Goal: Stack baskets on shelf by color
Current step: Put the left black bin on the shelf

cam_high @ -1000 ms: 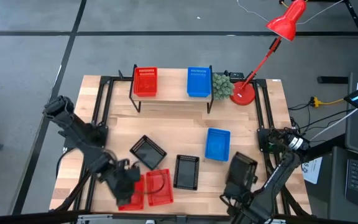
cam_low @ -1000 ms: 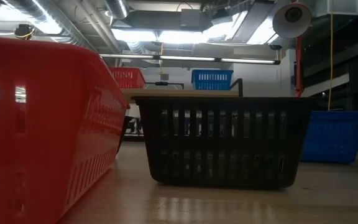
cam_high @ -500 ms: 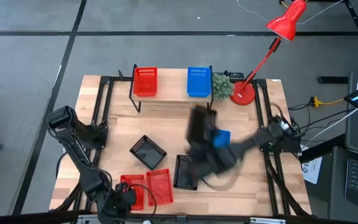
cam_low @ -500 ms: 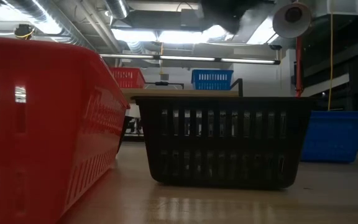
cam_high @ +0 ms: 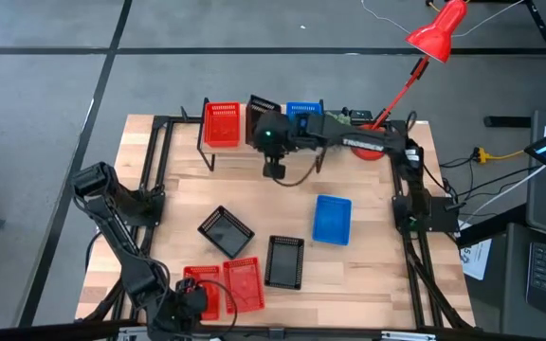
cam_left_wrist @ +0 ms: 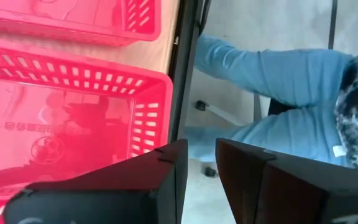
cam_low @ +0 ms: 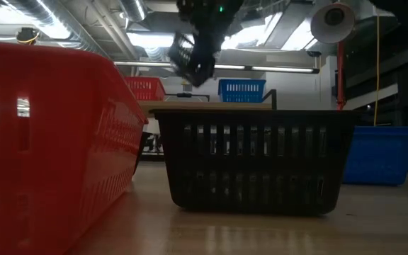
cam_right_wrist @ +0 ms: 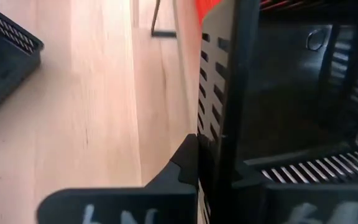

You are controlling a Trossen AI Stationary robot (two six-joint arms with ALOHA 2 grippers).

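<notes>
My right gripper (cam_high: pixel 266 134) reaches across to the shelf (cam_high: pixel 240 152) and is shut on a black basket (cam_high: pixel 262 116). It holds the basket in the gap between the red basket (cam_high: pixel 221 123) and the blue basket (cam_high: pixel 301 123) that stand on the shelf. In the low view the black basket (cam_low: pixel 192 57) hangs tilted above the shelf board. Two black baskets (cam_high: pixel 226 230) (cam_high: pixel 284 260), a blue basket (cam_high: pixel 331 219) and two red baskets (cam_high: pixel 200 289) (cam_high: pixel 243 284) rest on the table. My left gripper (cam_high: pixel 186 305) waits open at the near edge beside the red baskets. My right gripper pinches one side wall of the black basket (cam_right_wrist: pixel 213 124) at its rim, one finger (cam_right_wrist: pixel 185 162) outside the wall and the other inside the hollow. The basket is lifted clear and tilted, above the shelf board.
A red desk lamp (cam_high: pixel 373 142) and a small green plant (cam_high: pixel 337 131) stand at the shelf's right end. Black frame rails run along the table's left and right sides. A person in blue trousers (cam_left_wrist: pixel 278 68) sits beyond the near edge.
My right arm has swung fast from the near right corner across the table's middle to the shelf at the far side, carrying the black basket raised. My left gripper has drawn back from over the red baskets to the near edge, then stayed there.
</notes>
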